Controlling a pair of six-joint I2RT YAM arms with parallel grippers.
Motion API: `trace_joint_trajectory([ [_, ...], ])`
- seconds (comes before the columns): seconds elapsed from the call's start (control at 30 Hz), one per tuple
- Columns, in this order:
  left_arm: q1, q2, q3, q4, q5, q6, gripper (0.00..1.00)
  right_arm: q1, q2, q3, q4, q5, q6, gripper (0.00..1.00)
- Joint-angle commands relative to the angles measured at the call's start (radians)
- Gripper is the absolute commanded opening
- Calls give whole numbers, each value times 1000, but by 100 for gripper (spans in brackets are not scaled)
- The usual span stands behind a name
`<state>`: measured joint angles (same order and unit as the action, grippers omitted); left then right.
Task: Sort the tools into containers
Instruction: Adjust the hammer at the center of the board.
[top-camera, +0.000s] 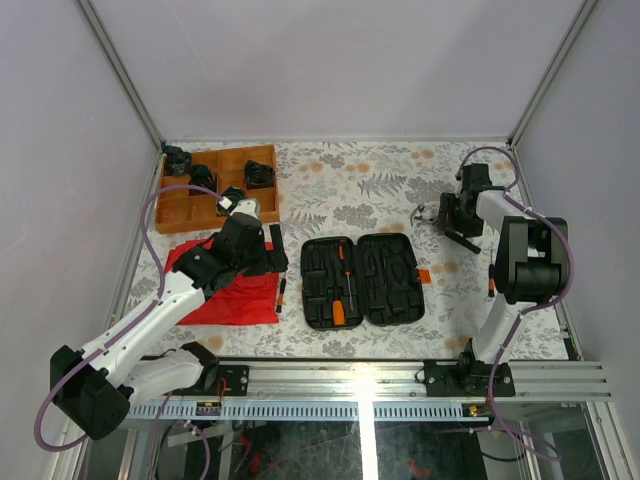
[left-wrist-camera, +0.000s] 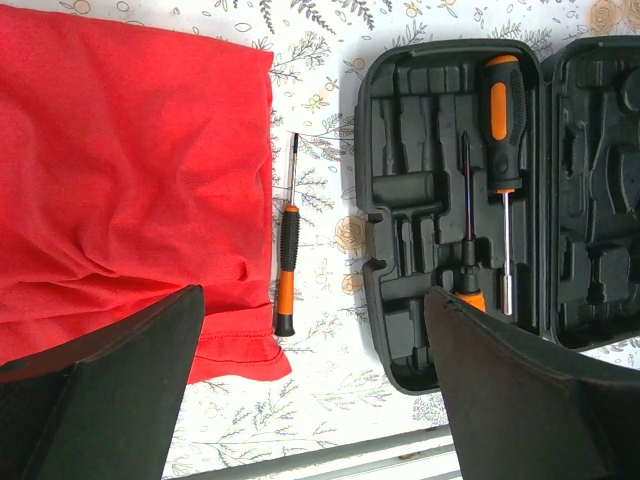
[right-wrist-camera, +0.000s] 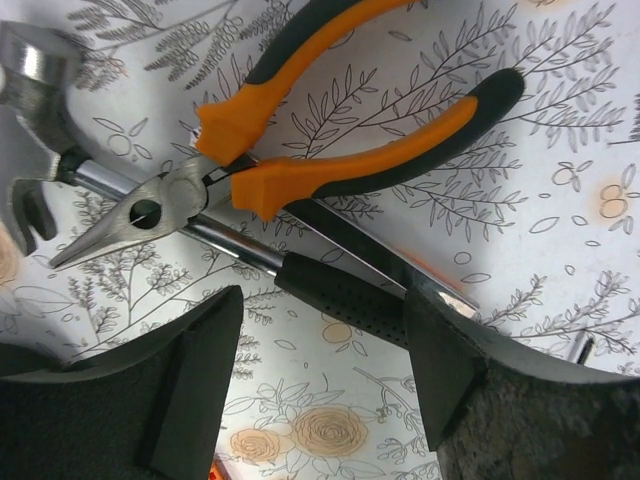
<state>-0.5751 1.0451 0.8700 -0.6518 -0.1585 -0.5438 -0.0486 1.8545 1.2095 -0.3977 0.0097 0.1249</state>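
The black tool case (top-camera: 362, 280) lies open in the middle of the table. Its left half holds a thick orange-and-black screwdriver (left-wrist-camera: 503, 100) and a slim screwdriver (left-wrist-camera: 467, 225). Another slim screwdriver (left-wrist-camera: 288, 250) lies on the tablecloth between the red cloth (left-wrist-camera: 130, 170) and the case. My left gripper (left-wrist-camera: 315, 335) hangs open above the table just back of this screwdriver's handle, holding nothing. At the back right, orange-handled pliers (right-wrist-camera: 330, 150) lie across a hammer (right-wrist-camera: 345, 295). My right gripper (right-wrist-camera: 320, 370) is open above the hammer's black handle, apart from it.
A compartmented wooden tray (top-camera: 170, 212) with black items stands at the back left. The red cloth (top-camera: 225, 290) lies in front of it under my left arm. A flat dark bar with a metal edge (right-wrist-camera: 420, 268) lies under the pliers. The table's metal front rail (top-camera: 400, 375) runs below the case.
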Motion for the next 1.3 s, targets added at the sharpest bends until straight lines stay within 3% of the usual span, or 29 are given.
trace_joint_trajectory([
  [0.0,6,3,-11,19,-4,16,90,1,37,34,-13,-21,-23,71],
  [0.63,5,18,-11,23,5,18,90,45,-83,-101,-63,-153,22,49],
  [0.87,6,16,-12,23,5,18,90,64,-160,-116,-64,-82,31,48],
  [1.07,6,33,-12,24,5,15,90,63,-315,-157,-22,14,51,58],
  [1.17,5,60,-17,26,-3,-4,89,64,-371,-176,-17,-10,57,59],
  [1.27,6,112,-19,26,12,-19,82,66,-432,-220,6,-69,78,59],
])
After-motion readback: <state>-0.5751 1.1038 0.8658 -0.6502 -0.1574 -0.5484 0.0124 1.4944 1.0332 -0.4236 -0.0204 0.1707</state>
